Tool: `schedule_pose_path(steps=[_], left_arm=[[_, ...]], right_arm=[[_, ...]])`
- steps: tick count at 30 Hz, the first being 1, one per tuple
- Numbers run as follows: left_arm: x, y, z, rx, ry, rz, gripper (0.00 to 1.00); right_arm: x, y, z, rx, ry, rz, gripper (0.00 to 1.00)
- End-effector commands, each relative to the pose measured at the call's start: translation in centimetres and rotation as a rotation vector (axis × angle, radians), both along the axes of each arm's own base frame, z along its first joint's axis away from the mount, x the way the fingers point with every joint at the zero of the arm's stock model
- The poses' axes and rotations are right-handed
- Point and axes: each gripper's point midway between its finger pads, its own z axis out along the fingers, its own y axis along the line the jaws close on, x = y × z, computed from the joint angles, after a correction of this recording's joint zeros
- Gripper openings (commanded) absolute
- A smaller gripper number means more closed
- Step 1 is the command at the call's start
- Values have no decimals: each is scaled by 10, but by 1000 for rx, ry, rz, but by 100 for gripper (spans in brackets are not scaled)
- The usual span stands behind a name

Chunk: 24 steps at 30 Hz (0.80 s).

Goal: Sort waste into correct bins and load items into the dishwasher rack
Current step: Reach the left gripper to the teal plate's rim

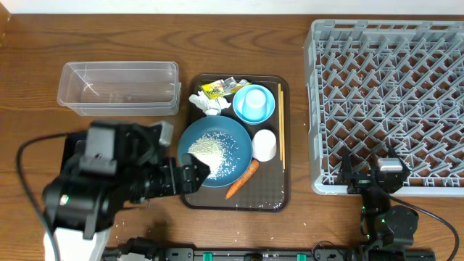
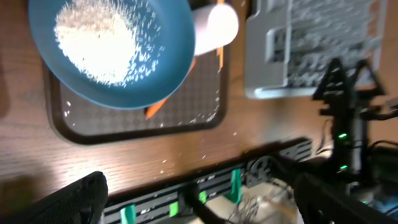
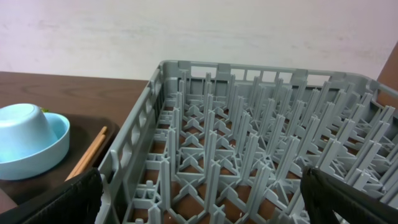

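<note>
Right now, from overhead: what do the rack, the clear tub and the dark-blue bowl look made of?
Dishwasher rack: matte grey moulded plastic, judging by uniform colour and thin ribbed pegs. Clear tub: glossy transparent plastic; the tabletop shows through it. Dark-blue bowl: smooth, faintly shiny; plastic or glazed ceramic, cannot tell.

- Dishwasher rack [image 3: 261, 118]: grey crate with a grid of upright pegs; filled most of the view.
- Chopsticks [image 3: 87, 154]: wooden; lay just left of the rack, on a dark tray [image 3: 31, 186].
- Light-blue cup [image 3: 28, 140]: sat left of the rack, beyond the chopsticks.
- Brown surface [image 3: 81, 87]: ran behind and left of the rack.
- Right gripper [image 3: 200, 177]: jaws wide apart, over the rack's near wall.
</note>
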Motion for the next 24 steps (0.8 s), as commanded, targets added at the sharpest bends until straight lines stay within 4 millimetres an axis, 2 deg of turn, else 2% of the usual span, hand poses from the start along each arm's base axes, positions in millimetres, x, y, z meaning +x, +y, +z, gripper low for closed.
schedule_pose_path(steps=[1,3,4,9,18,20,24], left_arm=[[3,17,-22,210,27,25,97],[2,24,-33,336,50,47,97],[1,22,-37,374,53,40,97],[12,-22,-41,375,-25,-92,98],[22,-73,-66,328,3,-200,97],[28,-75,-75,370,6,-205,97],[36,-75,-104,505,0,-324,87]], right_arm=[[0,4,-1,-15,0,16,99],[0,4,-1,-15,0,16,99],[0,4,-1,-15,0,16,99],[0,4,-1,-15,0,16,99],[0,4,-1,-15,0,16,99],[0,4,-1,-15,0,16,99],[0,4,-1,-15,0,16,99]])
